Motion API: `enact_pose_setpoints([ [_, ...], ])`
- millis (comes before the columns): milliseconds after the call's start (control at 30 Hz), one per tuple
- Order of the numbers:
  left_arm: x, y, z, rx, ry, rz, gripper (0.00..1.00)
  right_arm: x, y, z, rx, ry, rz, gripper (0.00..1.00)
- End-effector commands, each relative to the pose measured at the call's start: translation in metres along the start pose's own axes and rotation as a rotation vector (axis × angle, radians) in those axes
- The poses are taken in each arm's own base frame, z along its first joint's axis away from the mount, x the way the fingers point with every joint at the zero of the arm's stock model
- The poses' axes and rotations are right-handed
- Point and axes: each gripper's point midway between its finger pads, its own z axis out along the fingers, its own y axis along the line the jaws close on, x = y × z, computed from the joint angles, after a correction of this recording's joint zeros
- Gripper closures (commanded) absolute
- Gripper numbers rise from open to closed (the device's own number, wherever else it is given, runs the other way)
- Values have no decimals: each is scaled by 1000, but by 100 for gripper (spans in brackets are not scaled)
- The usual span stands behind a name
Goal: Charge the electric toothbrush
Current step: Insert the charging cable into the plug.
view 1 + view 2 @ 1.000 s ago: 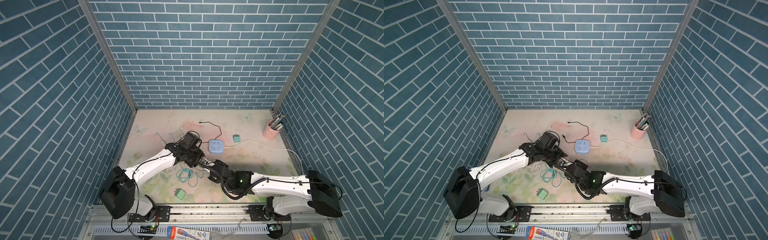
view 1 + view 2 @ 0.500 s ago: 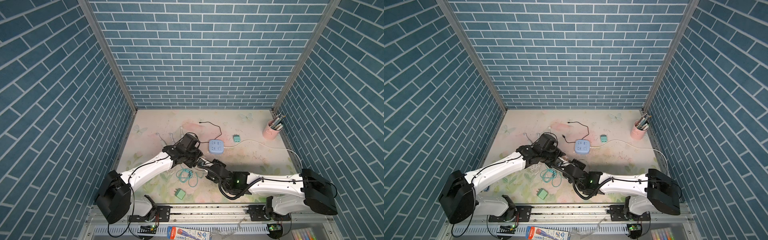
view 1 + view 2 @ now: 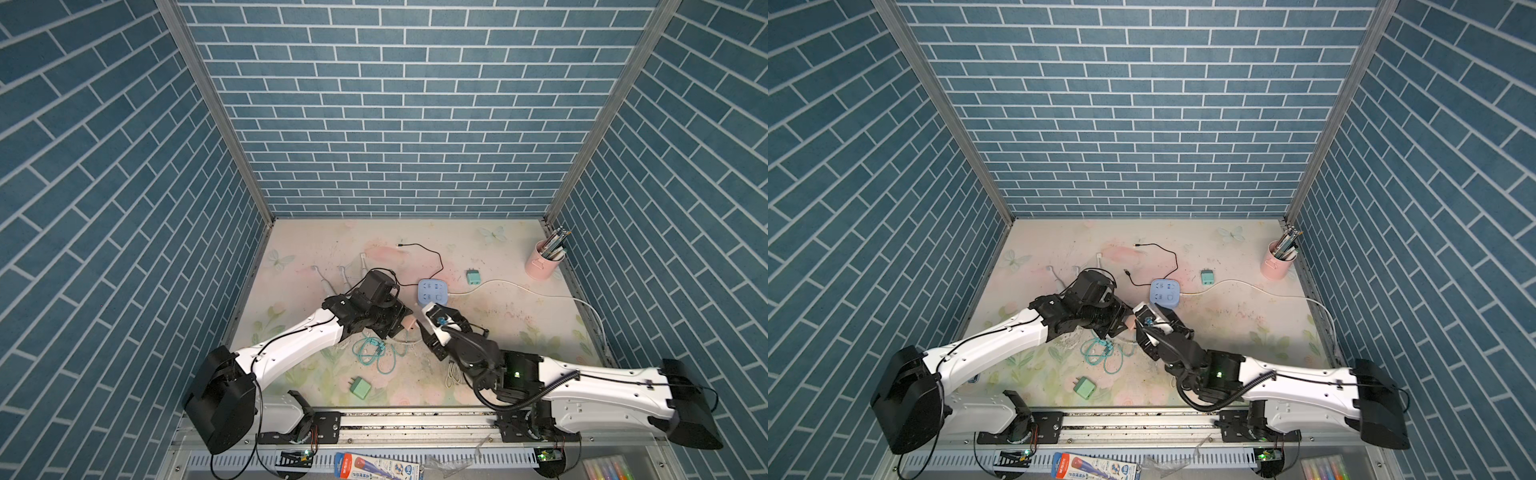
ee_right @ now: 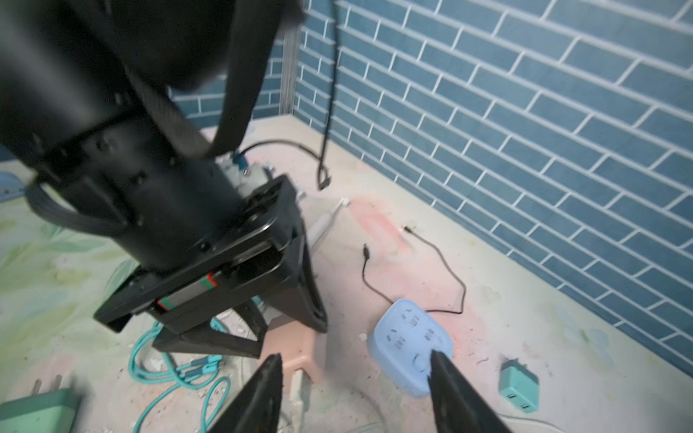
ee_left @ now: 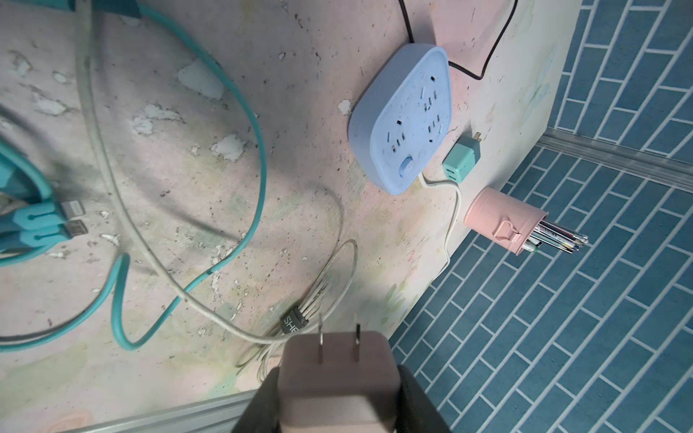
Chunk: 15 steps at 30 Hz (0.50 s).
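Note:
My left gripper [image 5: 337, 391] is shut on a pink charger adapter [image 5: 337, 371], whose two prongs point away from the wrist. A white cable [image 4: 300, 386] is plugged into the adapter's [image 4: 296, 348] underside. My right gripper [image 4: 354, 361] stands open just in front of the adapter, with nothing between its fingers. In both top views the two grippers [image 3: 400, 326] [image 3: 422, 323] meet mid-table, near the blue power strip [image 3: 432, 289]. A white electric toothbrush [image 3: 325, 281] lies at the back left, partly hidden under my left arm.
A teal cable [image 3: 374, 353] and a green adapter [image 3: 359, 388] lie near the front. A small teal adapter [image 3: 471, 276] and a black cable [image 3: 432, 253] lie by the strip. A pink pen cup [image 3: 544, 262] stands at the back right. A coiled white cable [image 5: 311, 300] trails on the mat.
My right gripper, shut beside the adapter a moment ago, now stands open. The left gripper has kept its hold on the pink adapter and shifted only slightly.

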Motion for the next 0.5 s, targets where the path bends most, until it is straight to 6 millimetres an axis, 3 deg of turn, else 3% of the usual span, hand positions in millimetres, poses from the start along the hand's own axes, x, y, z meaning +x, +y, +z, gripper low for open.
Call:
enact_pose_setpoints([
  [0,-3,-13,8,80,10,28,100,-7,-16,-16,-14,-52,296,18],
  [67,-5,-23,9,145,9,23,100,-5,-25,-16,-42,-34,449,15],
  [200,-5,-38,6,236,5,22,100,6,-30,4,-171,80,756,13],
  [467,-8,-41,2,303,-6,-51,100,18,-10,37,-289,151,796,20],
])
